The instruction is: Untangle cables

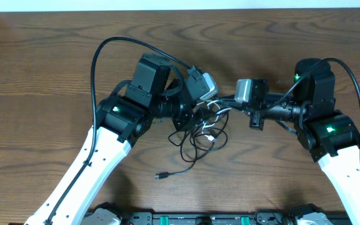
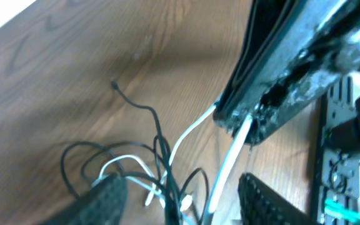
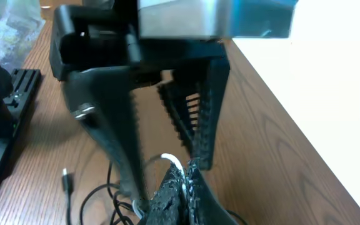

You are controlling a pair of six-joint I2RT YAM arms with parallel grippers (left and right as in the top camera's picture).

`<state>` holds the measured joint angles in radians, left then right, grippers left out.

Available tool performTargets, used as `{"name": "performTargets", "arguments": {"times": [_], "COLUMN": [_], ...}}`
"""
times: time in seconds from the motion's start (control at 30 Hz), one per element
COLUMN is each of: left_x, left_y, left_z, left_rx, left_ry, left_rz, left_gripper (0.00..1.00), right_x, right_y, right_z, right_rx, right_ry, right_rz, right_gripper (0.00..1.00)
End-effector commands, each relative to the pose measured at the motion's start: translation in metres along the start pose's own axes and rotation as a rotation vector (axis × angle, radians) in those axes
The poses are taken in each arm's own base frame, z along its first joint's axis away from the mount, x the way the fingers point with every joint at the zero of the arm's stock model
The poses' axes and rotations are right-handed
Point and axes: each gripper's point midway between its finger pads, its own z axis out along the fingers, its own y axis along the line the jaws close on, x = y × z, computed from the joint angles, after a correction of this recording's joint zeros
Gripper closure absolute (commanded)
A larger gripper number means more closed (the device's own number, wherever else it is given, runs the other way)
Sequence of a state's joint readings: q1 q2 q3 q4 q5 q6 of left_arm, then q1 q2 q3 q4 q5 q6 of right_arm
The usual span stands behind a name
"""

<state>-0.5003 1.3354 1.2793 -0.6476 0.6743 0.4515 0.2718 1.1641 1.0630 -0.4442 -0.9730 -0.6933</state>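
A tangle of thin black cables (image 1: 199, 145) and one white cable (image 1: 212, 112) lies on the wooden table between my arms. My right gripper (image 1: 222, 110) is shut on the white cable (image 3: 170, 160) and holds it well above the table (image 3: 185, 180). My left gripper (image 1: 191, 122) is open over the tangle. In the left wrist view its fingers (image 2: 183, 190) straddle the black loops (image 2: 158, 134) and the white cable (image 2: 230, 156). One black cable trails to a loose plug (image 1: 161, 176), which also shows in the right wrist view (image 3: 65, 181).
A black equipment rail (image 1: 205, 219) runs along the table's front edge and shows in the right wrist view (image 3: 5, 125). A clear plastic bag (image 3: 11, 25) lies beyond it. The table's far edge (image 3: 280, 94) is well behind the grippers.
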Motion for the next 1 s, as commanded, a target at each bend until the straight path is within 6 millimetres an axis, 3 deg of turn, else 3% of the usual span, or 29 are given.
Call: {"name": "performTargets", "arguments": {"times": [0.0,0.07,0.27,0.67,0.97], "left_x": [0.002,0.002,0.001,-0.031,-0.044], "left_y": [0.002,0.002,0.002,0.013,0.058], "left_z": [0.002,0.002,0.002,-0.003,-0.014], "left_rx": [-0.003,-0.003,-0.005,-0.056,-0.302], "left_ry": [0.007,0.007,0.005,-0.118,-0.174], "left_rz": [0.004,0.004,0.006,-0.014,-0.175], "left_gripper": [0.39,0.46,0.92,0.92,0.92], "right_x": [-0.004,-0.005,-0.005,0.004,0.0], "right_y": [-0.006,-0.011,-0.014,-0.028,-0.031], "right_z": [0.0,0.0,-0.002,-0.005,-0.005], "right_rx": [0.025,0.05,0.06,0.14,0.152], "right_ry": [-0.007,-0.003,-0.007,0.036,0.024], "right_rz": [0.054,0.067,0.072,0.148,0.147], "right_gripper": [0.99,0.99,0.99,0.99,0.99]}}
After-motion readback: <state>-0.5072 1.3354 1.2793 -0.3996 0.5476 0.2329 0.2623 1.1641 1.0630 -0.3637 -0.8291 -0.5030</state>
